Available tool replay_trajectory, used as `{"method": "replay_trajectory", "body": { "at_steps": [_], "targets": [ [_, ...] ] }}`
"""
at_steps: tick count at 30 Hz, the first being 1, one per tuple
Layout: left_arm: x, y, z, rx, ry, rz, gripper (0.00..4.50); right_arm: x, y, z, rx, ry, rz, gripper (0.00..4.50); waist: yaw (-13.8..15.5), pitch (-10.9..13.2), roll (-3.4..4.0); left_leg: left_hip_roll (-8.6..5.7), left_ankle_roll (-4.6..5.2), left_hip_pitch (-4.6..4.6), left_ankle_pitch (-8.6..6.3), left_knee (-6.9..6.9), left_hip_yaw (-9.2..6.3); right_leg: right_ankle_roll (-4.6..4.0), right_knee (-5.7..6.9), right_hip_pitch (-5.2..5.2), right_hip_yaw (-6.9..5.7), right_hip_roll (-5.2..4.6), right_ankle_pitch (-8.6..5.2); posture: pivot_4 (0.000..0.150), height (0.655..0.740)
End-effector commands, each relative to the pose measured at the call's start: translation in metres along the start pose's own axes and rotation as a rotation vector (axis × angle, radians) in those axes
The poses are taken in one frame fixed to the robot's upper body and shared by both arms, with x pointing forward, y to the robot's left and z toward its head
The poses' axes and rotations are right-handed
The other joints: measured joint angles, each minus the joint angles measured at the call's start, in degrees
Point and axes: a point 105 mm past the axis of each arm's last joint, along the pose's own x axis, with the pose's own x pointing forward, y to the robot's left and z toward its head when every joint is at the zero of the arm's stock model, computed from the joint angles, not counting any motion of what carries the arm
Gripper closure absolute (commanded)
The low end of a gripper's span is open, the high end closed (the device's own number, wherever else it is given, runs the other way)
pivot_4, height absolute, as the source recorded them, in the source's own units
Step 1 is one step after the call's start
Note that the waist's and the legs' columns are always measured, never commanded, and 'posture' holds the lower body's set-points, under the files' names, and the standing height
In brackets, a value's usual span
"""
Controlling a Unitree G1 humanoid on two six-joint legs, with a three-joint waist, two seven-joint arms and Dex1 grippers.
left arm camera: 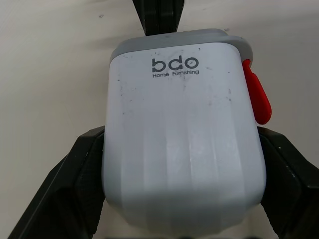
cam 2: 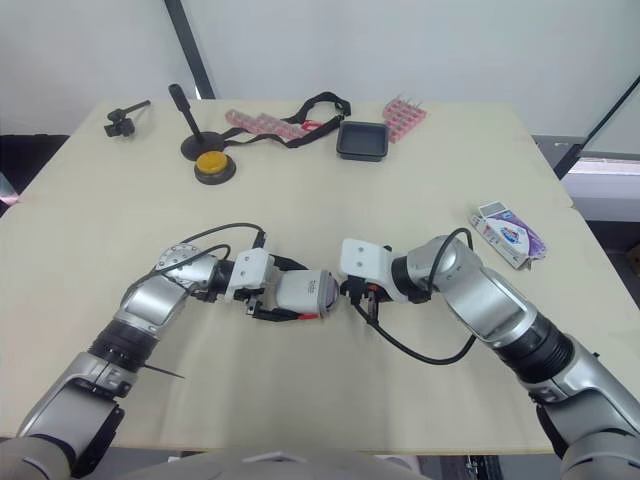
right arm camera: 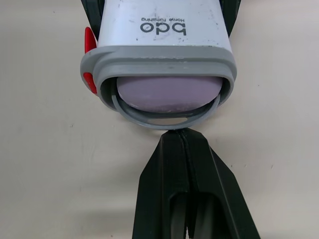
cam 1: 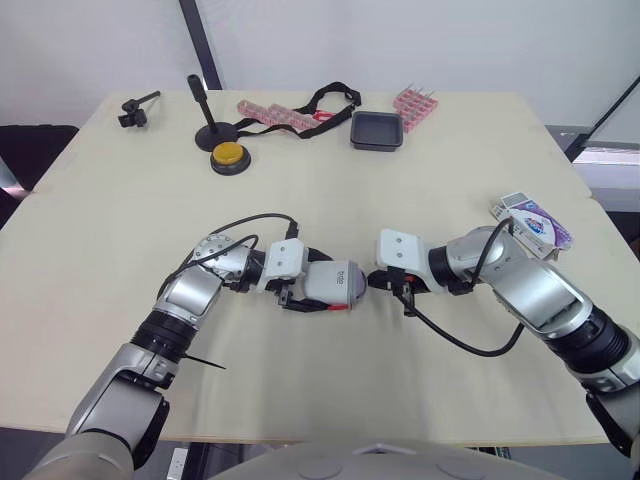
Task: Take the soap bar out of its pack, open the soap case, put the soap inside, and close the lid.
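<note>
Much of the soap bar (right arm camera: 168,94) hides inside the soap case (right arm camera: 162,37).

Pale desk (cam 1: 110,230). Along its far edge, left to right: a small black clamp (cam 1: 137,108); a black stand (cam 1: 212,130) with a yellow push-button (cam 1: 230,156) just in front; pink strips (cam 1: 270,113) tangled with a black strap (cam 1: 335,95); a black square tray (cam 1: 377,130); a pink rack (cam 1: 416,103). Near the right edge: soap pack (cam 1: 530,225).
</note>
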Motion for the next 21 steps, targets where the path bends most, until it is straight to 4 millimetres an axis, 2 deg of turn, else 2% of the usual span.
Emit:
{"method": "replay_trajectory", "body": {
  "at_steps": [1, 5, 9, 10, 11, 13, 14, 16, 19, 21],
  "targets": [
    [-0.003, 0.003, 0.009, 0.052, -0.022, 0.017, 1.02, -0.009, -0.003, 0.004, -0.031, -0.017, -0.023, 4.49, 0.0, 0.0, 0.0, 0.0, 0.0, 0.0, 0.0, 0.0, 0.0, 0.0, 0.0, 0.0, 0.0, 0.0, 0.0, 0.15, 0.7291],
    [-0.008, 0.005, 0.005, 0.056, -0.005, 0.03, 1.02, -0.036, -0.015, -0.021, 0.087, 0.035, -0.112, 4.49, 0.6, 0.0, 0.0, -0.02, 0.01, -0.04, 0.0, 0.0, -0.01, 0.0, -0.04, 0.0, -0.01, -0.02, 0.0, 0.15, 0.7291],
    [-0.008, 0.004, 0.008, 0.062, -0.023, 0.036, 1.02, -0.059, -0.019, -0.026, 0.236, -0.032, -0.161, 4.49, 0.5, 0.0, 0.0, -0.02, 0.01, -0.03, -0.01, 0.01, 0.0, 0.0, -0.03, 0.0, 0.01, -0.02, 0.0, 0.15, 0.7291],
    [-0.007, 0.003, 0.008, 0.066, -0.026, 0.035, 1.02, -0.062, -0.017, -0.026, 0.264, -0.054, -0.157, 3.98, 0.5, 0.0, 0.0, -0.01, 0.01, -0.02, -0.01, 0.01, 0.0, 0.0, -0.02, 0.0, 0.01, -0.02, 0.0, 0.15, 0.7291],
    [-0.007, 0.002, 0.008, 0.075, -0.028, 0.034, 1.02, -0.065, -0.014, -0.025, 0.304, -0.084, -0.153, 3.76, 0.5, 0.0, 0.0, 0.0, 0.01, -0.02, -0.01, 0.0, -0.01, -0.01, -0.03, 0.0, 0.0, -0.02, 0.0, 0.15, 0.7291],
    [-0.005, 0.001, 0.01, 0.094, -0.041, 0.037, 1.02, -0.068, -0.004, -0.024, 0.437, -0.151, -0.115, 2.97, 0.6, 0.0, 0.0, 0.01, 0.02, -0.03, -0.01, -0.02, -0.01, -0.01, -0.07, 0.0, -0.01, 0.0, 0.0, 0.15, 0.7291],
    [-0.004, 0.001, 0.013, 0.107, -0.052, 0.045, 1.02, -0.069, 0.002, -0.022, 0.531, -0.19, -0.088, 2.81, 0.6, 0.0, 0.0, 0.01, 0.03, -0.03, -0.02, -0.01, 0.0, -0.01, -0.06, 0.0, 0.02, -0.01, 0.0, 0.15, 0.7291],
    [-0.003, 0.003, 0.018, 0.136, -0.073, 0.06, 1.02, -0.07, 0.011, -0.021, 0.72, -0.257, -0.03, 2.07, 0.6, 0.0, 0.0, 0.01, 0.04, -0.03, -0.02, 0.02, 0.0, -0.02, -0.05, -0.01, 0.01, -0.01, -0.01, 0.15, 0.7291],
    [-0.003, 0.003, 0.019, 0.149, -0.081, 0.066, 1.02, -0.071, 0.015, -0.017, 0.811, -0.284, -0.008, 1.02, 1.0, 0.0, 0.02, 0.0, 0.05, -0.02, 0.0, 0.08, 0.0, -0.24, 0.04, -0.01, 0.01, -0.02, -0.14, 0.15, 0.7291],
    [-0.001, 0.006, 0.033, 0.212, -0.138, 0.102, 1.02, -0.067, 0.028, -0.019, 0.953, -0.343, 0.097, 0.33, 1.3, 0.0, 0.02, 0.0, 0.05, 0.01, 0.01, 0.1, 0.0, -0.25, 0.05, -0.01, 0.01, -0.02, -0.13, 0.15, 0.7291]
  ]
}}
